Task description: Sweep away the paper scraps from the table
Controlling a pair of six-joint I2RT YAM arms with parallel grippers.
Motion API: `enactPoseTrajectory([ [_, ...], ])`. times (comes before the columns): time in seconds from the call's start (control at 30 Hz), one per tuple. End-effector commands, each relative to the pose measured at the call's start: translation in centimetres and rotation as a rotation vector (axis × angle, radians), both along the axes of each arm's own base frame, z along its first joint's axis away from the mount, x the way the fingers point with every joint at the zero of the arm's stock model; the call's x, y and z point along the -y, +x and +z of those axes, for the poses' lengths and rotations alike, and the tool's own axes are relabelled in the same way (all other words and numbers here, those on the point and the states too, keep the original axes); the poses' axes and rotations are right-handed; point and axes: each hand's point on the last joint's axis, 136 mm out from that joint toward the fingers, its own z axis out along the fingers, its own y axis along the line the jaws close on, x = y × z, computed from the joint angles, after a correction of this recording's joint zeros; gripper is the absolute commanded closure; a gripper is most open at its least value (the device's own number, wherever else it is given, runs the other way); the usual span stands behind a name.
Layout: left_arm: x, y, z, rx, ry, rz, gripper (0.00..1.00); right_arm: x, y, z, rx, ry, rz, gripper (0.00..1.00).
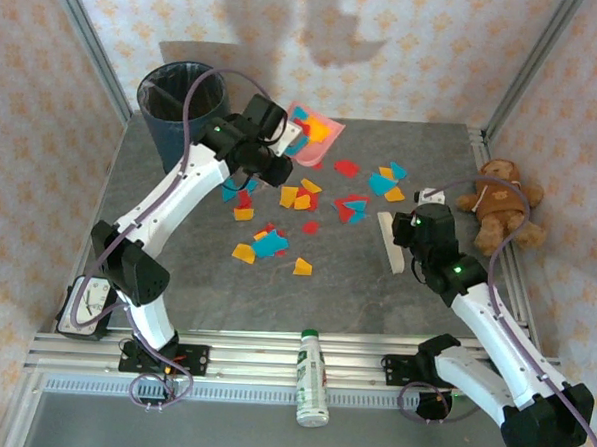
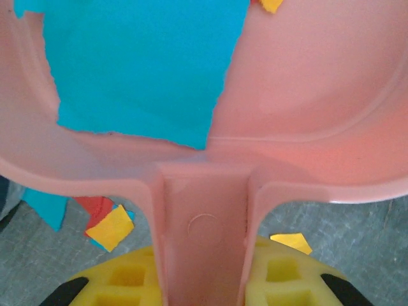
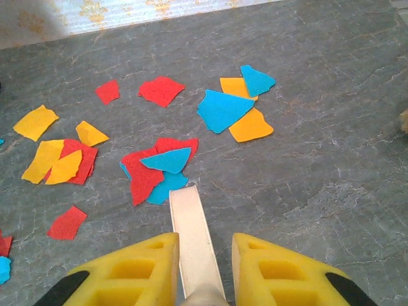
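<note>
Pink dustpan [image 1: 318, 144] clamped by its handle in left tool [image 2: 204, 280]; white brush [image 3: 188, 217] pinched tight in right tool [image 3: 205, 255]. Paper scraps [image 1: 272, 244] strewn on counter [image 1: 355, 297] near dustpan mouth, some inside. Keep brush still, carry dustpan to bin.

1. Small flat paper scraps [image 1: 270, 246] [image 3: 223, 109], red, orange-yellow and teal-blue, rough squares and triangles: lying flat, some overlapping, in loose clusters mid-surface.
2. Large flat dark grey stone-patterned table [image 1: 324, 305] [image 3: 319, 191], aluminium rail edges: level, bearing the scraps.
</note>
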Motion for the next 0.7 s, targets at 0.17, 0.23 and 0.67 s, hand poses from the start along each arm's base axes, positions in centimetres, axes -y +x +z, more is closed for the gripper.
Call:
enactPoseTrajectory([
  [0.17, -3.8, 1.6, 5.0, 0.064, -0.117, 0.144, 1.00, -0.7, 0.5, 1.5, 0.054, 0.042, 0.014, 1.00],
  [0.23, -4.6, 2.2, 5.6, 0.075, -0.136, 0.177, 1.00, -0.9, 0.5, 1.5, 0.051, 0.049, 0.020, 1.00],
  [0.67, -8.7, 6.0, 8.1, 0.090, -0.339, 0.333, 1.00, -0.9, 0.6, 1.1, 0.031, 0.061, 0.008, 1.00],
])
